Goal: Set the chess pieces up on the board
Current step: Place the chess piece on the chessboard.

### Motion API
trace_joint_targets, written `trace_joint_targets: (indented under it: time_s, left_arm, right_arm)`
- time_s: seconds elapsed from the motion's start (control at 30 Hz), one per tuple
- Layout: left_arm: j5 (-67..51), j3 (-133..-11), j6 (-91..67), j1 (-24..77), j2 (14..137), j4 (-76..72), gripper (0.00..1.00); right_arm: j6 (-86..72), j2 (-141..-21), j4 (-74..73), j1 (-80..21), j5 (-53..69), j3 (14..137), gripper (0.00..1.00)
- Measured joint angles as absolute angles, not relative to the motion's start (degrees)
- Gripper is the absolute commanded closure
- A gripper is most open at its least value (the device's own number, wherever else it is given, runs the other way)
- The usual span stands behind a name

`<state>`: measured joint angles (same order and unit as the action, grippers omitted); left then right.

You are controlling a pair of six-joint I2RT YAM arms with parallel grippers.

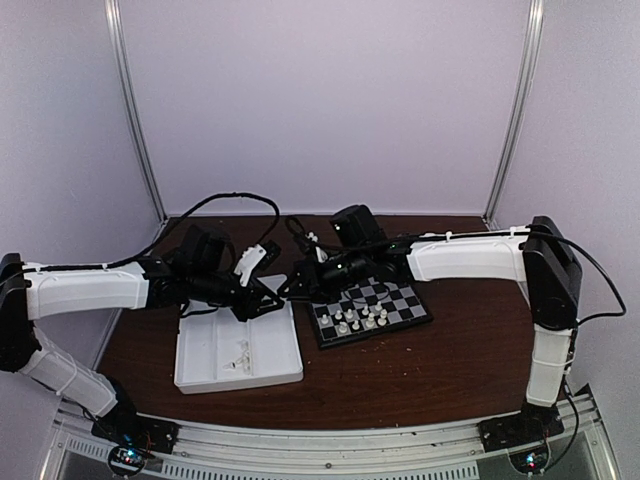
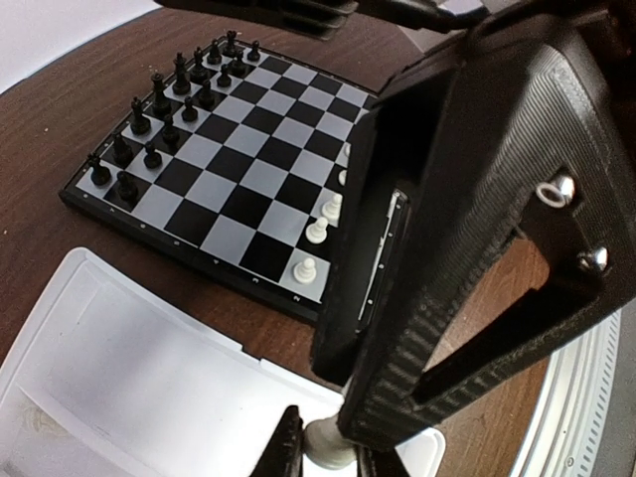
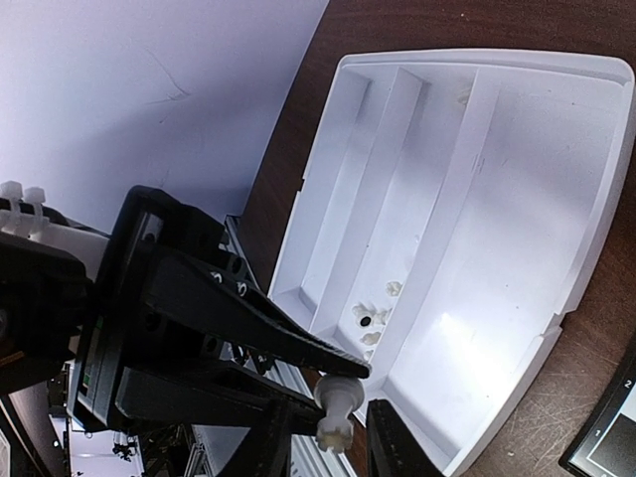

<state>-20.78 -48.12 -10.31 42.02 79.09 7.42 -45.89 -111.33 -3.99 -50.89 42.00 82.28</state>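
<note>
Nearest, the left base (image 1: 125,435) and right base (image 1: 520,432) are bolted at the table (image 1: 430,375) edge, well to the near side of the board (image 1: 405,300). Next comes a white compartmented tray (image 1: 200,378), lying flat just beside the board's left edge, with its near end reaching closer than the board's near edge. Loose white pieces (image 1: 238,357) lie in a small cluster in one tray compartment, left of the board's near-left corner; their types cannot be made out. Above the tray corner closest to the board, just left of the board's far-left corner, both grippers meet tip to tip. Left gripper (image 2: 328,455): fingers narrow, pinching one white piece (image 3: 336,409), which is held clear of the tray. Right gripper (image 3: 333,442): fingers set wider, one on each side of that same piece, with a sliver of gap showing on either side; contact cannot be confirmed. On the board itself, standing white pieces (image 1: 358,319) occupy part of the two near rows, toward the board's left half, all upright. Black chessmen (image 2: 164,114) stand in two rows along the board's far edge, upright, and are partly hidden beneath the right arm in the top view.
</note>
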Motion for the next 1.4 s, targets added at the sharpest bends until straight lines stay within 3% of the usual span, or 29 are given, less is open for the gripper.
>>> trace_joint_targets:
  time_s: [0.4, 0.8, 1.17, 1.4]
  left_arm:
    - [-20.3, -48.1, -9.9, 42.1, 79.1, 7.3, 0.81]
    - [-19.9, -45.7, -10.4, 42.1, 79.0, 5.7, 0.59]
    - [-21.0, -43.4, -10.6, 42.1, 77.4, 5.5, 0.55]
    - [-17.1, -42.8, -10.9, 42.1, 73.0, 5.6, 0.55]
  right_arm:
    - [-46.7, -111.4, -4.3, -50.7, 42.5, 82.3, 0.9]
    - [-46.4, -112.1, -4.5, -50.8, 42.5, 82.3, 0.92]
    - [-40.4, -112.4, -10.8, -50.8, 41.2, 84.9, 0.92]
    - [-28.9, -111.7, -23.7, -50.8, 32.5, 87.5, 0.91]
